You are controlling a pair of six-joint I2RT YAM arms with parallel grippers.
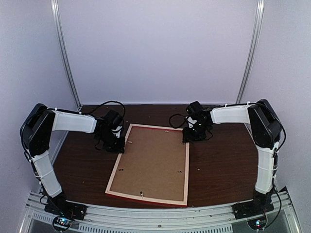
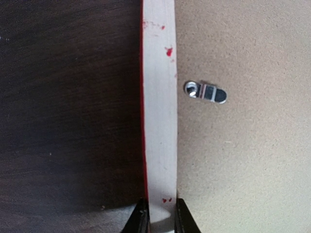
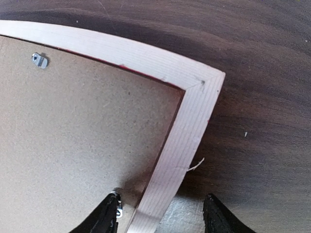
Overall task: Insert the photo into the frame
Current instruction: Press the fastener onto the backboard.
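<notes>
The frame (image 1: 187, 170) lies face down in the middle of the table, pale bare wood up and a thin red edge showing. A brown backing board (image 1: 153, 162) fills it. The photo is hidden. My left gripper (image 1: 120, 144) is at the frame's left rail near the far corner. In the left wrist view the left gripper (image 2: 161, 218) is shut on that rail (image 2: 159, 121), one finger against each side. My right gripper (image 1: 190, 137) hovers by the far right corner. In the right wrist view the right gripper (image 3: 161, 204) is open and straddles the right rail (image 3: 189, 126) without touching it.
Small metal turn clips (image 2: 206, 92) (image 3: 40, 60) sit on the backing board (image 3: 82, 131), another (image 3: 118, 209) right at my right gripper's inner finger. Dark wood table (image 1: 218, 165) surrounds the frame. White walls close in behind and at both sides.
</notes>
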